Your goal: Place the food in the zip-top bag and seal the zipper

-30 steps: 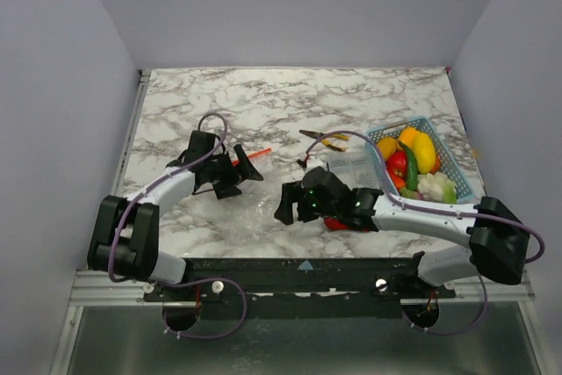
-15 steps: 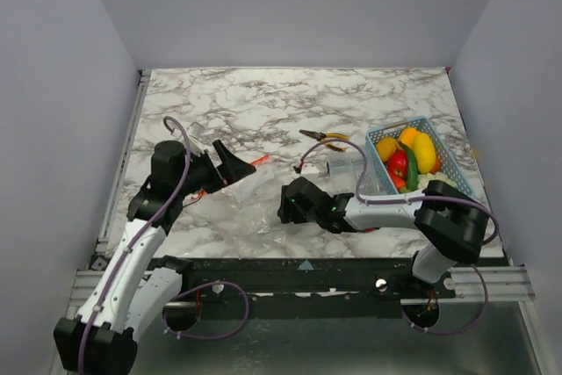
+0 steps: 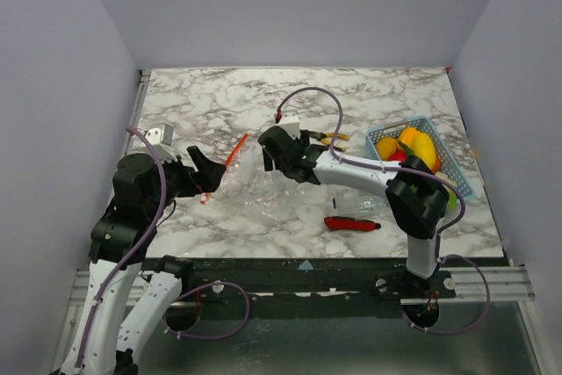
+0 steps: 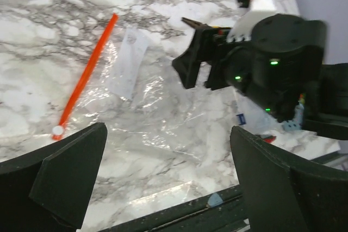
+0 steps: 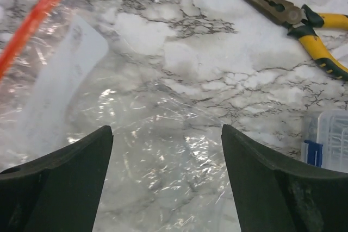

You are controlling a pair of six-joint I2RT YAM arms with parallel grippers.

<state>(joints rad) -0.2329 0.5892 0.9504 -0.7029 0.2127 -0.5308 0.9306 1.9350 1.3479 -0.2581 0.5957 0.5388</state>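
Note:
The zip-top bag (image 3: pixel 263 191) lies flat and empty on the marble. Its zipper (image 3: pixel 230 154) runs as an orange-red strip along its left edge. The bag (image 4: pixel 157 107) and zipper (image 4: pixel 87 77) also show in the left wrist view. My left gripper (image 3: pixel 204 173) is open and empty, raised left of the zipper. My right gripper (image 3: pixel 270 154) is open and empty, just above the bag's far edge (image 5: pixel 147 150), with the zipper end (image 5: pixel 30 23) at its left. The food (image 3: pixel 420 148) sits in the blue basket, partly hidden by my right arm.
The light blue mesh basket (image 3: pixel 457 173) stands at the right. Yellow-handled pliers (image 3: pixel 329 138) (image 5: pixel 299 20) lie just beyond my right gripper. A red-handled knife (image 3: pixel 351 224) lies near the front edge. A clear rigid box (image 5: pixel 329 139) sits right of the bag.
My right gripper swung from the front centre to the bag's far edge. My left arm drew back to the left and lifted. The bag now lies spread flat.

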